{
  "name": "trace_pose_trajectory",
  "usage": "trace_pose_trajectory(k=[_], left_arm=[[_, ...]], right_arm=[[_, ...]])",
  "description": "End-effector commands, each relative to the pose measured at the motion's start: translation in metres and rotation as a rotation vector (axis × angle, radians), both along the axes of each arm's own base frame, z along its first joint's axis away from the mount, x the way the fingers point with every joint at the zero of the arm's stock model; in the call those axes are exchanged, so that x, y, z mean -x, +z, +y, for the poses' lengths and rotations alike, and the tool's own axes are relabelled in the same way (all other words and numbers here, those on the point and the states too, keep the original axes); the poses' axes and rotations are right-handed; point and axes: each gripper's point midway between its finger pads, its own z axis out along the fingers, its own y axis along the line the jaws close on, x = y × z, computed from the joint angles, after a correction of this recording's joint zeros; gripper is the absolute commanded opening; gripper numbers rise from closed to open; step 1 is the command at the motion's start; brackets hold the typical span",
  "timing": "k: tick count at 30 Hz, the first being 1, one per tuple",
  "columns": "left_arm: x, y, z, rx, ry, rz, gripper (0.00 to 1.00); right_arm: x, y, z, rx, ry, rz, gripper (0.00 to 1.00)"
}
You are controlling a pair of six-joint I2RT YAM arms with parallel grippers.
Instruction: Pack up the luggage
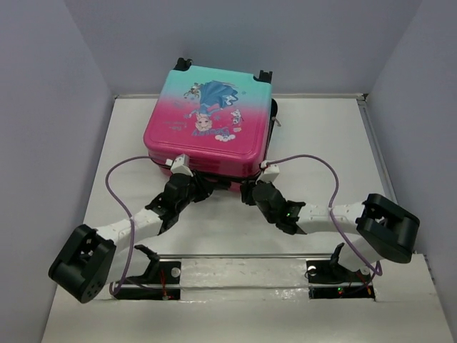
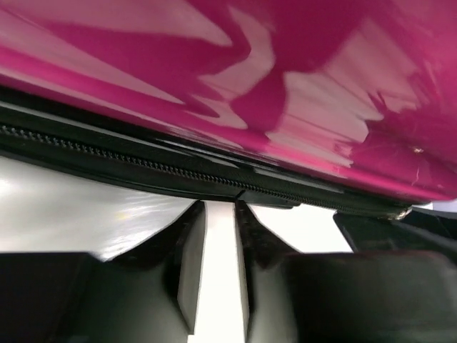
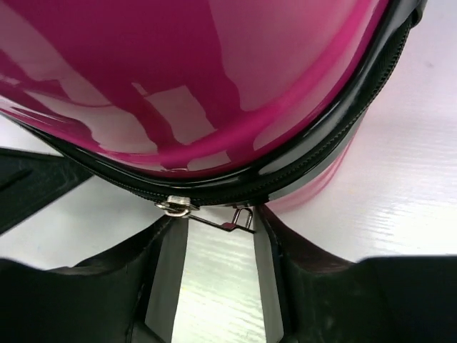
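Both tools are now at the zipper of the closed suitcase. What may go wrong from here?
The thin metal zipper pull lies across the gap of the right tool; it may slip out when the fingers close. The left tool faces the zipper track with no pull visible there, so it may close on nothing. Pulling might also drag the luggage.

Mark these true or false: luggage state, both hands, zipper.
1. The luggage lies flat and shut, print side up. True.
2. The left hand grips a piece of clothing. False: nothing is between its fingers, which point at the zipper with bare table showing in the gap.
3. A metal zipper pull lies at the tips of the right hand. True.
4. Both hands work at the luggage's far, wheeled end. False: both are at its near edge, the side toward the arm bases.
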Motion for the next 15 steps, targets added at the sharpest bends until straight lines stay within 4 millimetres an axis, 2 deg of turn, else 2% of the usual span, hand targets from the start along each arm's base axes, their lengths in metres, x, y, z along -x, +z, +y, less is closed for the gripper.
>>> trace_pose_trajectory(k=[1, 2, 3, 5, 7, 9, 10, 11, 12, 13, 14, 15], left_arm=[[-0.02, 0.023, -0.013, 0.003, 0.034, -0.098, 0.27], [-0.019, 0.023, -0.018, 0.003, 0.025, -0.098, 0.2], [-0.018, 0.02, -0.021, 0.003, 0.02, -0.091, 0.16], [-0.018, 0.023, -0.029, 0.011, 0.008, -0.1, 0.09], [-0.019, 0.024, -0.042, 0.009, -0.017, -0.104, 0.06], [-0.018, 0.021, -0.056, 0.001, -0.046, -0.099, 0.06], [-0.019, 0.022, -0.062, -0.002, -0.058, -0.104, 0.06], [-0.027, 0.036, -0.072, 0.018, -0.066, -0.133, 0.06], [-0.029, 0.032, -0.082, 0.01, -0.085, -0.122, 0.06], [-0.038, 0.05, -0.094, 0.027, -0.099, -0.159, 0.06], [-0.037, 0.041, -0.097, 0.014, -0.111, -0.139, 0.06], [-0.046, 0.05, -0.111, 0.02, -0.127, -0.158, 0.06]], right_arm=[[-0.021, 0.054, -0.004, -0.17, -0.146, -0.128, 0.3], [-0.022, 0.057, -0.006, -0.17, -0.149, -0.139, 0.25], [-0.021, 0.061, -0.01, -0.167, -0.155, -0.151, 0.19], [-0.019, 0.063, -0.016, -0.127, -0.147, -0.166, 0.12], [-0.014, 0.061, -0.02, -0.077, -0.117, -0.157, 0.07], [-0.006, 0.062, -0.018, -0.079, -0.069, -0.138, 0.07], [-0.001, 0.053, -0.021, -0.067, -0.049, -0.123, 0.07], [0.003, 0.048, -0.023, -0.062, -0.038, -0.107, 0.07], [0.008, 0.044, -0.023, -0.067, -0.016, -0.09, 0.07], [0.013, 0.04, -0.026, -0.07, -0.004, -0.078, 0.07], [0.014, 0.04, -0.024, -0.079, 0.008, -0.071, 0.07], [0.022, 0.037, -0.021, -0.076, 0.041, -0.053, 0.07]])
